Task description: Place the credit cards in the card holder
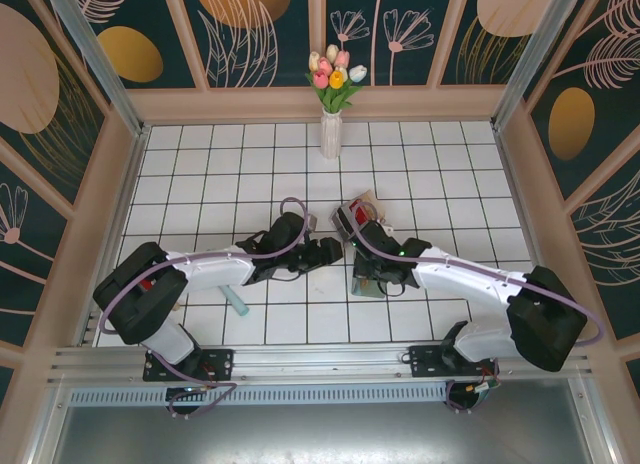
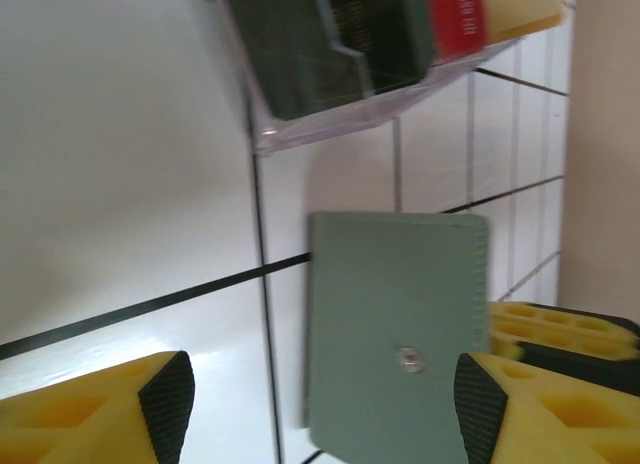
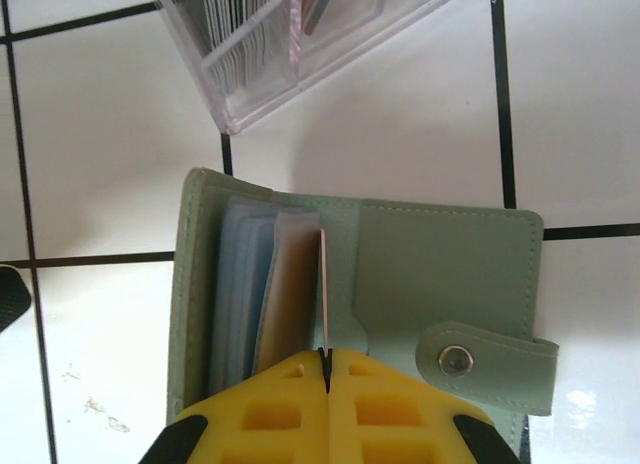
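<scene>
On tiles: one card holder (image 3: pixel 440 274) | right gripper (image 3: pixel 323 362) pinching one credit card (image 3: pixel 322 284)

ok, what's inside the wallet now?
Inside the wallet: pale blue sleeves and a tan card between them. The right gripper pinches a thin card edge-on at the sleeves. Anything deeper is covered.

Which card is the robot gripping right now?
The edge-on card pinched by the right gripper, standing over the open card holder; the other cards sit in the clear box.
</scene>
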